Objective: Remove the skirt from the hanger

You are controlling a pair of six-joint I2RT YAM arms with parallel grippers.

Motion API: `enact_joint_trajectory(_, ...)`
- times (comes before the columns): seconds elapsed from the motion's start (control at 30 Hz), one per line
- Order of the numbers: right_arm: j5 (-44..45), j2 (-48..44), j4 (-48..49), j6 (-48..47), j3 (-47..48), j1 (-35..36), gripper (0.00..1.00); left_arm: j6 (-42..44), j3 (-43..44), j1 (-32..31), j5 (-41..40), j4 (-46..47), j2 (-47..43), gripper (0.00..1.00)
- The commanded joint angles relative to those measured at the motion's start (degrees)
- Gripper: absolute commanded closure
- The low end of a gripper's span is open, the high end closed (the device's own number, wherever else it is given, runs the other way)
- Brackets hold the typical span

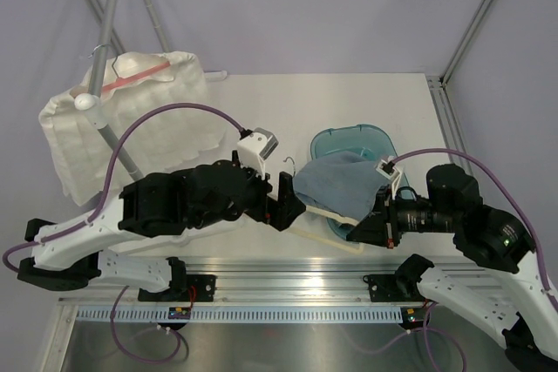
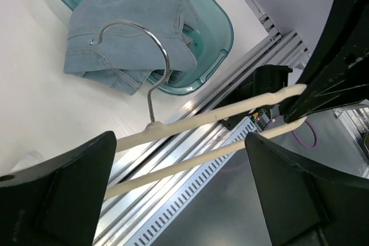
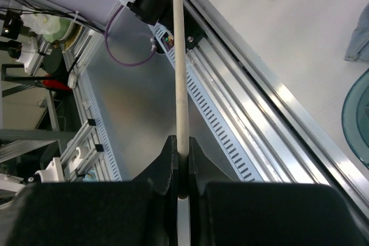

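Note:
The blue denim skirt (image 1: 336, 182) lies bunched over the rim of a teal tub (image 1: 366, 135); it also shows in the left wrist view (image 2: 124, 21). The cream hanger (image 1: 327, 234) has bare bars and hangs in the air over the table's front edge, its metal hook (image 2: 158, 56) above the skirt. My right gripper (image 1: 366, 231) is shut on one end of the hanger bar (image 3: 181, 73). My left gripper (image 1: 286, 205) is open, its fingers (image 2: 63, 194) straddling the hanger bars (image 2: 190, 142) without touching them.
A white quilted cloth (image 1: 131, 124) hangs from a metal rack pole (image 1: 109, 23) at the back left, with another hanger on it. The aluminium rail (image 1: 288, 267) runs along the table's front edge. The teal tub (image 2: 222, 24) stands near that edge.

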Motion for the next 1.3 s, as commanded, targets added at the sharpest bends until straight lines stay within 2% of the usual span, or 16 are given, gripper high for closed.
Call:
enact_joint_trajectory(0.0, 5.35, -0.34, 0.94, 0.13, 3.06, -0.13, 1.00, -0.60, 1.38, -0.21, 0.33, 4.44, -3.57, 0.01)
enact_joint_trajectory(0.13, 9.40, 1.06, 0.59, -2.14, 3.50, -0.04, 1.00, 0.09, 5.41, -0.21, 3.31, 5.24, -8.05, 0.01)
enact_joint_trajectory(0.17, 10.19, 2.29, 0.76, -2.94, 3.68, -0.04, 1.00, 0.53, 6.55, -0.21, 6.80, 6.29, -9.45, 0.01)
enact_joint_trajectory(0.27, 14.05, 5.18, 2.16, -6.01, 4.81, -0.13, 1.00, 1.68, 8.06, -0.12, 15.87, 14.88, -12.79, 0.01)
enact_joint_trajectory(0.3, 14.15, 5.98, 4.00, -6.98, 5.08, -0.13, 1.00, 1.51, 7.71, -0.21, 17.81, 20.74, -13.59, 0.01)
enact_joint_trajectory(0.33, 13.46, 6.77, 5.32, -8.90, 5.43, -0.04, 1.00, 1.24, 5.97, -0.21, 21.13, 23.93, -14.55, 0.01)
enact_joint_trajectory(0.37, 10.40, 8.69, 6.81, -10.14, 6.31, -0.13, 1.00, 0.98, 4.47, -0.21, 23.08, 31.10, -16.74, 0.01)
enact_joint_trajectory(0.47, 7.75, 12.99, 12.88, -12.61, 9.63, -0.04, 1.00, -0.95, -1.25, -0.21, 25.73, 41.41, -19.65, 0.01)
enact_joint_trajectory(0.57, 7.12, 19.31, 15.52, -13.75, 15.86, 0.66, 1.00, -1.75, -4.33, -0.21, 26.44, 45.57, -21.94, 0.01)
enact_joint_trajectory(0.63, 7.99, 22.85, 15.36, -15.85, 19.65, 3.64, 1.00, -1.84, -5.03, -0.21, 27.14, 45.76, -22.73, 0.01)
enact_joint_trajectory(0.73, 11.95, 31.97, 12.28, -18.58, 30.44, 7.24, 1.00, -2.01, -3.81, -0.12, 25.57, 40.16, -22.48, 0.02)
enact_joint_trajectory(0.9, 13.45, 39.47, 7.11, -21.66, 40.23, 7.43, 1.00, -5.69, -10.72, -0.21, 24.33, 30.74, -24.49, 0.11)
enact_joint_trajectory(1.03, 12.57, 44.21, 2.79, -25.80, 47.42, 7.43, 1.00, -9.56, -20.92, -0.12, 29.06, 33.09, -28.09, 0.29)
enact_joint_trajectory(1.13, 10.91, 46.06, 0.41, -27.20, 50.69, 7.43, 1.00, -11.68, -27.52, -0.21, 30.92, 36.09, -31.34, 0.32)
enact_joint_trajectory(1.27, 7.32, 46.42, -0.64, -29.13, 52.10, 6.38, 1.00, -12.65, -31.84, -0.47, 30.83, 34.34, -33.02, 0.38)
